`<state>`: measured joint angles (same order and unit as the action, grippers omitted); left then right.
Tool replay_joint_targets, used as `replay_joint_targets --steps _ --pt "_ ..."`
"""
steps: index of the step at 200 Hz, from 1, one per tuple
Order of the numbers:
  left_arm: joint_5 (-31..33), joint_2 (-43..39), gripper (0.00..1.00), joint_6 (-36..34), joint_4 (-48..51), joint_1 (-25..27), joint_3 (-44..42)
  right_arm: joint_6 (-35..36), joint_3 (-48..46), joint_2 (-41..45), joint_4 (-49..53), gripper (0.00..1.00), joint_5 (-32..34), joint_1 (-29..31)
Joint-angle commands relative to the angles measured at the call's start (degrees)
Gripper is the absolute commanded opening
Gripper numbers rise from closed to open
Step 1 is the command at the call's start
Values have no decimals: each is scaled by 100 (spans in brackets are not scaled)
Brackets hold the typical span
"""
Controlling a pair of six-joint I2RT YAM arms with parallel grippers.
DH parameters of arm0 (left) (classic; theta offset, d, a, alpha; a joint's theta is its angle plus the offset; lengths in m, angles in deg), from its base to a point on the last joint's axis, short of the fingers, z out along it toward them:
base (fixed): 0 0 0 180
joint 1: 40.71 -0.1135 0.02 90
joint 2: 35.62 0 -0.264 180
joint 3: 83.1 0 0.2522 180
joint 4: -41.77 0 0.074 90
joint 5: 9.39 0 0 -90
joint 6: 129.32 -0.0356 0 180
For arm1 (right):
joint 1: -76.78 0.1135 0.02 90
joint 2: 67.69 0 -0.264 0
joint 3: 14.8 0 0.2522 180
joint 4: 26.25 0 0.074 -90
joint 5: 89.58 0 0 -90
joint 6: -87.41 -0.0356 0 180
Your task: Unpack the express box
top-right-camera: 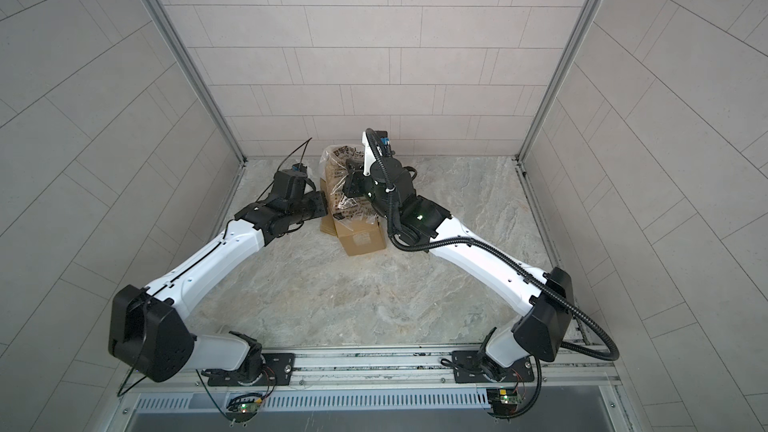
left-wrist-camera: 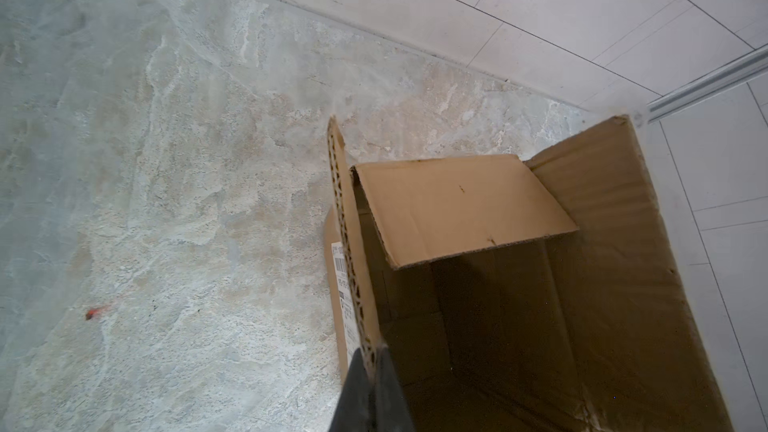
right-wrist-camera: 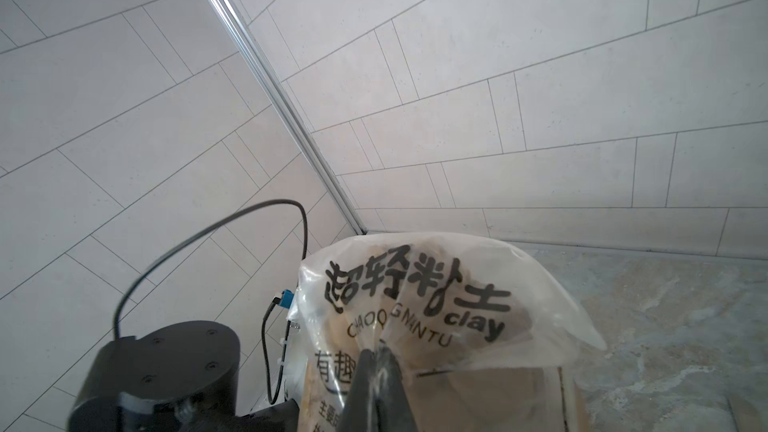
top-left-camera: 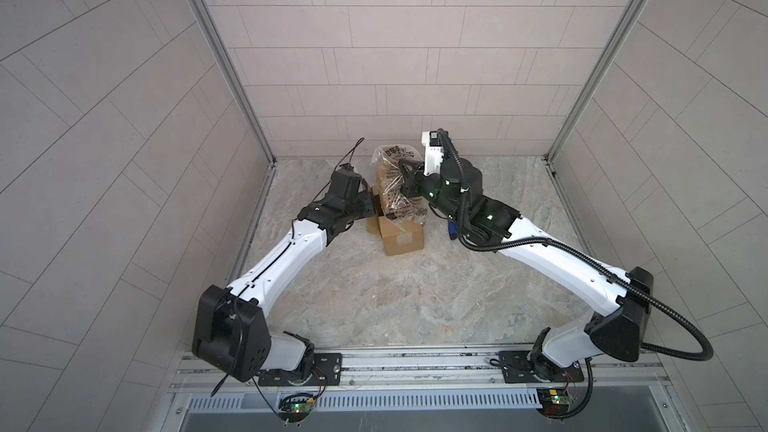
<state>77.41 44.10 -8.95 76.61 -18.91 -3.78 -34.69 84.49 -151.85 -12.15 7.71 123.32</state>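
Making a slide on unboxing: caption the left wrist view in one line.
Left pincer clamps one flap edge of the opened cardboard box, white label on its outer side.

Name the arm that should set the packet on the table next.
Right: the right gripper is shut on the packet, holding it above the box. The left gripper is busy pinching a flap of the box.

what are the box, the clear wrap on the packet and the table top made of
express box: corrugated cardboard, matte brown; the fluted core shows along a flap's cut edge.
packet: wrap of thin clear plastic film, glossy and wrinkled, with black print; brown contents unclear.
table top: mottled grey-beige, matte; stone or a stone-print surface, cannot tell which.
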Motion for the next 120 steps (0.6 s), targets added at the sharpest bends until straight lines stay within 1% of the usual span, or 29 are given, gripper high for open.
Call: replay_joint_targets --steps 1,17,31,51,64,84,120 --pt "215 26 0 -156 219 -153 260 298 224 717 -120 0 307 -72" --pt "194 53 0 -307 318 -215 420 439 117 1026 105 0 485 -164" --pt "175 173 0 -505 601 -270 719 493 -45 1314 303 0 617 -303" --pt "56 292 0 -775 877 -359 994 446 -289 1667 656 0 689 -623" --pt "-25 328 0 -830 964 -425 1110 432 -467 1807 908 0 695 -817" --pt "-160 378 0 -909 968 -481 1199 417 -796 1829 1175 0 703 -984" --pt "-631 702 0 -967 781 -578 1224 244 -1539 1475 1104 0 699 -1185"
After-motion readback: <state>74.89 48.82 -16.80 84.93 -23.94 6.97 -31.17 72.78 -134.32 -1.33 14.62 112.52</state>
